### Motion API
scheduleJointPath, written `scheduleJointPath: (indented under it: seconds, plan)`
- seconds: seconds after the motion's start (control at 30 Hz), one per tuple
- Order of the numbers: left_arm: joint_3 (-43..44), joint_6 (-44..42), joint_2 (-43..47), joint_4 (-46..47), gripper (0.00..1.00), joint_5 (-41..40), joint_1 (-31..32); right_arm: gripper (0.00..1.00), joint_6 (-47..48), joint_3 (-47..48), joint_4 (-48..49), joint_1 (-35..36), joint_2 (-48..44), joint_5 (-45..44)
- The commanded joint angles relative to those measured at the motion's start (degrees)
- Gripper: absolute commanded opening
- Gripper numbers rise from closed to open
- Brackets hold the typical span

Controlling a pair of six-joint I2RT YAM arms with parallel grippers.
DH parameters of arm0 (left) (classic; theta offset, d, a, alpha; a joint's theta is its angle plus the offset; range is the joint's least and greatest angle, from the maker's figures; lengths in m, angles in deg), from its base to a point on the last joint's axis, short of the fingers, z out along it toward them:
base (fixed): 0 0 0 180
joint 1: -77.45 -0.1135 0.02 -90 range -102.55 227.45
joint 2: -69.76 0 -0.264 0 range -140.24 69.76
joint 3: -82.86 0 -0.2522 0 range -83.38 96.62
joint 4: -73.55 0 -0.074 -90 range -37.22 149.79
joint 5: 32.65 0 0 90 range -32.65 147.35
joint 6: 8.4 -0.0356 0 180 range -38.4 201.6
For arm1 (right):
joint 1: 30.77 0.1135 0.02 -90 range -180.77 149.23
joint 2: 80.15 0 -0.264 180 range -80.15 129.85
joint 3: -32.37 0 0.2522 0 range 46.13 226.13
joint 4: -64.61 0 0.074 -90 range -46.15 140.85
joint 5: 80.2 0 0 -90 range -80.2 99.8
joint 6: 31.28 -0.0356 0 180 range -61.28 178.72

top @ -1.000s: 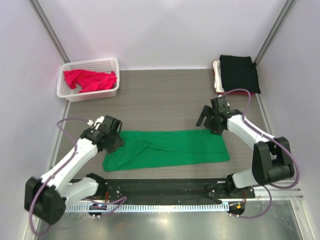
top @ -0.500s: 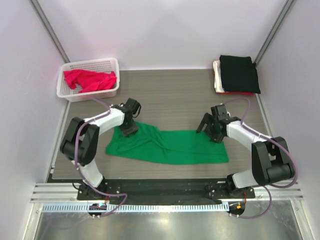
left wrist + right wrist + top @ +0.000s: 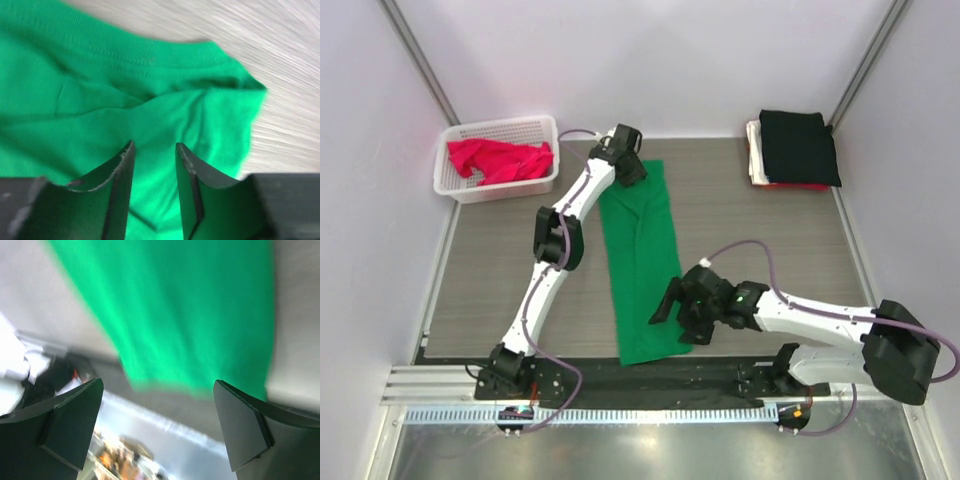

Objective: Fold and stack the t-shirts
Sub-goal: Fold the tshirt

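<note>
And round it goes! The bright green cloth t-shirt point(image 3: 642, 270), a long folded strip, lay across the grey wood-grain table point(image 3: 750, 225) half a second ago. Now it runs far to near, down the middle.

The left gripper point(image 3: 628, 170) has carried one end out to the far side, near the white plastic lattice basket point(image 3: 495, 190). Its jaws are drawn in to a narrow slot with green cloth loose beneath it, and we judge that a release.

The right gripper point(image 3: 672, 320) has moved to the near end. Its jaws are spread wide and hold nothing, with cloth blurred beneath.

We read this as lining up for an end-over-end fold. After that it joins the far-right stack topped by the black t-shirt point(image 3: 798, 145).
</note>
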State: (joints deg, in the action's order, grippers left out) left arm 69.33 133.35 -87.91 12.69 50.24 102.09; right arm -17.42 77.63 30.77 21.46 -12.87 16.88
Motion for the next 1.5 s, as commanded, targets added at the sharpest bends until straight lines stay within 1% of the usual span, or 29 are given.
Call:
scheduleJointPath:
  seconds: [0.0, 0.03, 0.07, 0.1, 0.13, 0.17, 0.23, 0.33, 0.43, 0.53, 0.57, 0.6, 0.63, 0.67, 0.73, 0.77, 0.8, 0.83, 0.87, 0.9, 0.93, 0.97, 1.03, 1.1, 1.13, 1.2, 1.33, 1.43, 1.47]
  plan:
    - [-1.7, -5.2, -0.3, 10.2, 0.44, 15.3, 1.3, 0.99, -4.3, 16.5, -4.7, 5.9, 1.4, -1.7]
    - [-5.5, -7.0, 6.3, 13.7, 0.49, 15.2, 1.8, 1.0, -2.2, 19.5, -10.0, 6.1, 3.6, -3.9]
    - [-13.4, -8.2, 9.5, 17.0, 0.57, 15.0, 2.2, 1.0, 1.6, 22.1, -12.7, 6.2, 4.3, -5.7]
    - [-16.4, -10.1, 12.2, 21.8, 0.63, 15.4, 2.4, 1.0, 2.7, 25.5, -14.9, 6.1, 4.4, -9.2]
    - [-18.0, -11.0, 14.9, 23.0, 0.69, 16.2, 2.4, 1.0, 4.3, 26.5, -16.6, 6.1, 4.5, -13.3]
    - [-18.7, -11.9, 18.5, 23.1, 0.83, 16.5, 2.4, 1.0, 7.6, 27.2, -16.6, 5.6, 4.7, -14.2]
    - [-16.8, -15.4, 23.3, 21.2, 0.99, 16.7, 2.4, 1.0, 10.9, 29.6, -17.6, 2.6, 5.9, -15.1]
    - [-15.2, -19.3, 28.1, 16.9, 1.0, 15.9, 2.3, 1.0, 17.9, 34.1, -17.9, -1.5, 7.7, -15.9]
    - [-16.3, -21.6, 34.8, 9.6, 1.0, 10.6, 1.4, 1.0, 24.0, 39.6, -19.1, -4.1, 9.5, -16.7]
    - [-23.2, -22.3, 43.5, 3.6, 0.98, 5.6, 0.8, 1.0, 26.1, 41.4, -20.9, -5.0, 9.4, -18.7]
    - [-30.9, -22.2, 46.2, 3.3, 0.97, 4.9, 0.8, 0.98, 26.3, 40.7, -21.0, -5.6, 9.3, -18.6]
    - [-35.2, -21.2, 52.1, 3.4, 0.96, 4.4, 0.8, 0.97, 26.1, 38.7, -21.1, -5.7, 8.7, -18.0]
    - [-39.4, -20.5, 54.6, 3.4, 0.96, 3.8, 1.1, 0.95, 25.5, 37.2, -21.5, -5.7, 8.2, -18.0]
    - [-47.8, -19.8, 57.7, 3.3, 0.96, 3.7, 1.3, 0.91, 24.7, 35.6, -21.7, -5.6, 7.5, -17.6]
    - [-56.2, -17.2, 62.6, 2.6, 0.95, 4.1, 1.8, 0.88, 23.2, 29.0, -21.2, -5.5, 5.5, -15.7]
    - [-64.5, -16.3, 67.8, 2.4, 0.94, 4.6, 2.0, 0.86, 21.7, 26.7, -20.9, -4.9, 4.8, -15.2]
    - [-68.4, -15.5, 70.1, 2.5, 0.93, 5.3, 2.7, 0.85, 21.0, 22.4, -20.6, -3.3, 4.1, -15.1]
    - [-75.8, -12.8, 72.8, 2.6, 0.93, 5.8, 3.3, 0.85, 19.7, 20.2, -19.3, -2.0, 2.8, -15.0]
    - [-79.4, -11.6, 77.0, 2.7, 0.91, 5.7, 4.1, 0.84, 17.5, 18.2, -18.3, -0.7, 2.3, -14.7]
    - [-82.9, -10.2, 79.4, 3.9, 0.91, 5.8, 6.0, 0.83, 15.9, 14.4, -17.2, 2.4, 1.9, -14.4]
    - [-86.4, -7.7, 81.4, 4.8, 0.91, 6.0, 7.2, 0.83, 14.7, 12.7, -14.8, 3.7, 1.7, -14.2]
    - [-93.0, -5.9, 85.3, 5.7, 0.91, 6.1, 8.3, 0.82, 13.6, 11.3, -13.9, 5.2, 1.4, -14.3]
    - [-99.4, -2.8, 88.6, 8.5, 0.89, 6.8, 11.6, 0.8, 10.3, 7.6, -10.9, 8.1, 1.0, -14.4]
    - [-106.7, 1.4, 93.3, 9.4, 0.88, 6.4, 14.7, 0.74, 8.0, 5.0, -8.9, 9.0, 0.2, -14.2]
    - [-113.7, 5.0, 97.4, 9.6, 0.87, 6.4, 16.7, 0.67, 6.6, 3.4, -6.8, 10.1, -0.2, -14.7]
    - [-115.2, 7.4, 99.8, 9.9, 0.86, 6.8, 17.9, 0.63, 6.3, 2.7, -6.6, 10.4, -0.1, -14.7]
    - [-120.3, 13.1, 102.7, 11.5, 0.84, 6.9, 22.9, 0.61, 4.9, 0.7, -2.8, 12.2, 1.4, -13.8]
    - [-122.5, 16.8, 102.9, 12.5, 0.83, 6.8, 26.4, 0.54, 4.3, 0.0, -1.8, 13.2, 2.6, -13.8]
    - [-123.1, 17.9, 103.0, 12.8, 0.8, 6.8, 27.2, 0.51, 3.8, -0.1, -1.6, 13.5, 2.8, -13.9]
